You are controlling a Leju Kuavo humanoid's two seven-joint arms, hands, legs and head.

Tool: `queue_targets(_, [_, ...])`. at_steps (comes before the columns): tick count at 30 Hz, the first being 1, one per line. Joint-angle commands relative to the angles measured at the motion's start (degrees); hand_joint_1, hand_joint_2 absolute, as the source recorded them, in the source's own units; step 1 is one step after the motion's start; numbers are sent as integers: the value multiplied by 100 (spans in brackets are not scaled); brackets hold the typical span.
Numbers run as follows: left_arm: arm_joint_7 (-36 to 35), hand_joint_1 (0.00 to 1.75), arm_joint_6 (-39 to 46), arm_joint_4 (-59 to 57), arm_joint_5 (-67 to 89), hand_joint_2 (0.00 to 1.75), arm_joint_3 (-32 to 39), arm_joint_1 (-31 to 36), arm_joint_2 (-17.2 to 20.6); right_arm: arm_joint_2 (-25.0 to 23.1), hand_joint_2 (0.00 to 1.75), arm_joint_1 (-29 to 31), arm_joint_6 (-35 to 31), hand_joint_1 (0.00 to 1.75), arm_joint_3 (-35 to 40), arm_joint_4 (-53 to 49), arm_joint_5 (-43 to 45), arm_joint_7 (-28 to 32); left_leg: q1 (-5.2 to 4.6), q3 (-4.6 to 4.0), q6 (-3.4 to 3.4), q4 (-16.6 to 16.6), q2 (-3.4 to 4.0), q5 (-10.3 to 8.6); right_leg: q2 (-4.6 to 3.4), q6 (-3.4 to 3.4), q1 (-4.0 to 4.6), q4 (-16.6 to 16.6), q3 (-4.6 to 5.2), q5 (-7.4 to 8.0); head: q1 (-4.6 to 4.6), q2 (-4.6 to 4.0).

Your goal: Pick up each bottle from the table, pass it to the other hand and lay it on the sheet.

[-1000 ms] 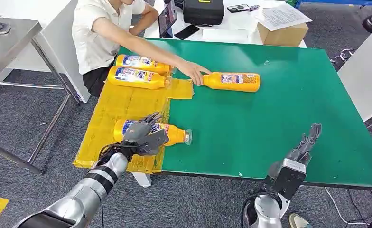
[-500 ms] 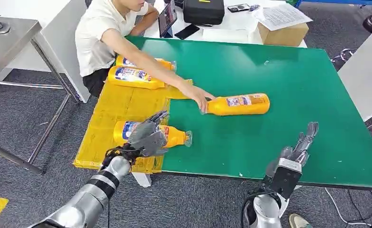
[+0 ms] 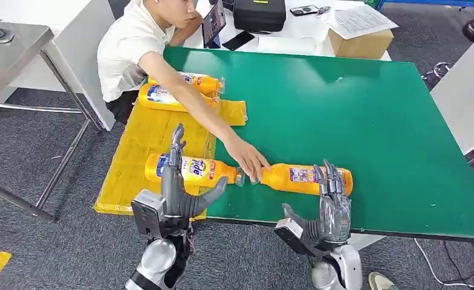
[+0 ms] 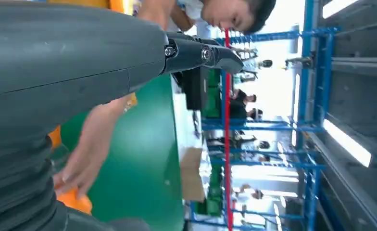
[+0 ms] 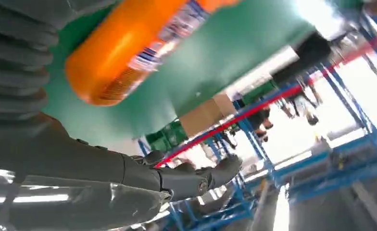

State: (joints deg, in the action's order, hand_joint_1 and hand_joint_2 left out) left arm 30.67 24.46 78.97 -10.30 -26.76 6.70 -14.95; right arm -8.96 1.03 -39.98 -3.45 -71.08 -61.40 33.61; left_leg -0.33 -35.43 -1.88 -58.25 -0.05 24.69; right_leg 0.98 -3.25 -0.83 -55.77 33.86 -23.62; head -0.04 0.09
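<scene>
An orange bottle (image 3: 307,179) lies on its side on the green bench (image 3: 373,121), near the front edge, cap end toward the yellow sheet (image 3: 144,136). A person's hand (image 3: 246,160) rests on its neck. The right hand (image 3: 333,205) stands upright just in front of this bottle, fingers spread and straight, holding nothing; its fingertips overlap the bottle's body in the head view, and contact cannot be told. The right wrist view shows the same bottle (image 5: 129,53) close above the hand's grey cover, apart from the thumb.

A second bottle (image 3: 189,169) lies on the sheet's near part, cap pointing at the first bottle's cap. The left hand (image 3: 180,190) is raised in front of it, open, fingers extended and thumb out. Two more bottles (image 3: 174,90) lie side by side at the sheet's far end, partly behind the person's arm (image 3: 180,90).
</scene>
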Motion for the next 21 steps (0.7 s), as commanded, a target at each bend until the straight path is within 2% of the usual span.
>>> queue_targets(1, [-275, 0, -220, 383, -218, 175, -780, -77, 547, 1418, 175, 1011, 125, 0, 868, 1982, -150, -1418, 5, 46, 10, 9, 17, 14, -25, 12, 4, 14, -43, -5, -2, 0])
queue_targets(4, [-425, 0, -339, 254, -297, 175, -857, -53, 548, 1666, 175, 1446, 666, 0, 1147, 2545, 5, -1792, -3, 32, 6, 10, 18, 6, -25, 6, -3, 13, -30, 2, 2, 0])
queue_targets(12, [-613, 0, -415, 71, -332, 175, -953, 110, 515, 1918, 175, 2259, 729, 0, 1564, 3282, -301, -2165, -10, 20, 3, 4, 11, 0, -15, 4, -9, 5, -15, 4, -2, 0])
queue_targets(14, [-656, 0, -423, 74, -337, 175, -976, 119, 527, 1988, 175, 2589, 942, 0, 1679, 3529, -273, -2222, -8, 17, 2, 1, 17, 1, -21, 3, -7, 1, -10, 6, -2, 0])
queue_targets(21, [-750, 0, -424, -27, -415, 175, -969, 148, 512, 1988, 175, 2754, 891, 0, 1825, 3818, -375, -2246, -6, 33, 6, 6, 9, 2, -15, 7, -6, 4, -27, 1, 0, 0])
